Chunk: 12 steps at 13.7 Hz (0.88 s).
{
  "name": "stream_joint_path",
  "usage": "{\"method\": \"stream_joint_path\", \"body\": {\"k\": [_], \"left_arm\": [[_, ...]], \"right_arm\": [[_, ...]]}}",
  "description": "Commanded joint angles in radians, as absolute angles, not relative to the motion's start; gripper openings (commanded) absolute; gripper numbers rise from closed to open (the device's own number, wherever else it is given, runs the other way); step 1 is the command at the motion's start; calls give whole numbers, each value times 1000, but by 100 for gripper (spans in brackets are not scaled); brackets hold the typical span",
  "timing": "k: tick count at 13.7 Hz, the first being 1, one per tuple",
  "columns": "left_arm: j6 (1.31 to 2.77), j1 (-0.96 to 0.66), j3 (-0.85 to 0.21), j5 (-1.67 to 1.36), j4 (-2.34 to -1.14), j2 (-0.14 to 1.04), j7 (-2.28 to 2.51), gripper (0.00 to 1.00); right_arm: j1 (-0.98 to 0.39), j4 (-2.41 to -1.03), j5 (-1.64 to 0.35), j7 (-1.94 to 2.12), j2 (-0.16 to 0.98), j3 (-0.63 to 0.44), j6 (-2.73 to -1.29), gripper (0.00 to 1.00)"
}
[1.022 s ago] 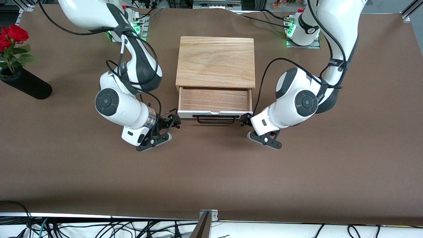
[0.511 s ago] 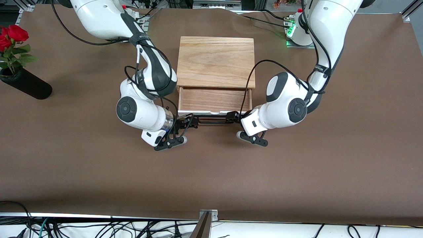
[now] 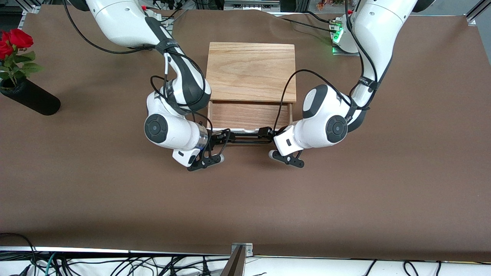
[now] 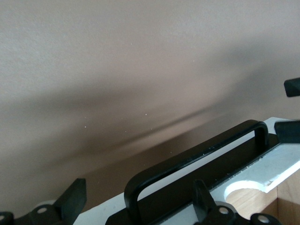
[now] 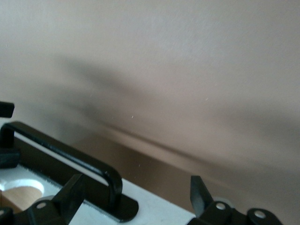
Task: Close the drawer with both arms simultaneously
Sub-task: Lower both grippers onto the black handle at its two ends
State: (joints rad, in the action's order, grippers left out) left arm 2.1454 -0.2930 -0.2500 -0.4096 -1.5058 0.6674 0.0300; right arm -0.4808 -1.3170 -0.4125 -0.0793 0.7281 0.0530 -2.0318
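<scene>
The drawer (image 3: 249, 115) stands partly pulled out of the light-oak box (image 3: 251, 71), its white front panel (image 3: 245, 131) and black bar handle (image 3: 247, 140) facing the front camera. My left gripper (image 3: 267, 134) is open at the handle's end toward the left arm's side; in the left wrist view its fingers (image 4: 70, 200) straddle that end of the handle (image 4: 197, 157), gripper (image 4: 138, 202). My right gripper (image 3: 221, 137) is open at the other end; in the right wrist view it (image 5: 135, 193) straddles the handle's foot (image 5: 110, 187) over the white panel (image 5: 161, 210).
A black vase (image 3: 32, 99) with red roses (image 3: 13, 40) lies at the right arm's end of the table. The brown table cover (image 3: 245, 203) spreads on the front-camera side of the drawer. Cables hang along the table edge nearest the front camera.
Both grippers have moved inward along the drawer front, from its outer corners to the two ends of the handle. The drawer looks about as far out as before.
</scene>
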Motion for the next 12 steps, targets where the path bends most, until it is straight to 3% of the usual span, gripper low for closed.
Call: {"method": "stream_joint_path", "body": {"k": [1, 12], "left_arm": [[2111, -299, -244, -439, -1483, 680, 8, 100], [1993, -295, -242, -436, -1483, 684, 9, 100]], "right_arm": [[-479, -1292, -430, -86, 738, 66, -1976, 100], [-497, -1302, -430, -86, 738, 67, -1875, 100]]}}
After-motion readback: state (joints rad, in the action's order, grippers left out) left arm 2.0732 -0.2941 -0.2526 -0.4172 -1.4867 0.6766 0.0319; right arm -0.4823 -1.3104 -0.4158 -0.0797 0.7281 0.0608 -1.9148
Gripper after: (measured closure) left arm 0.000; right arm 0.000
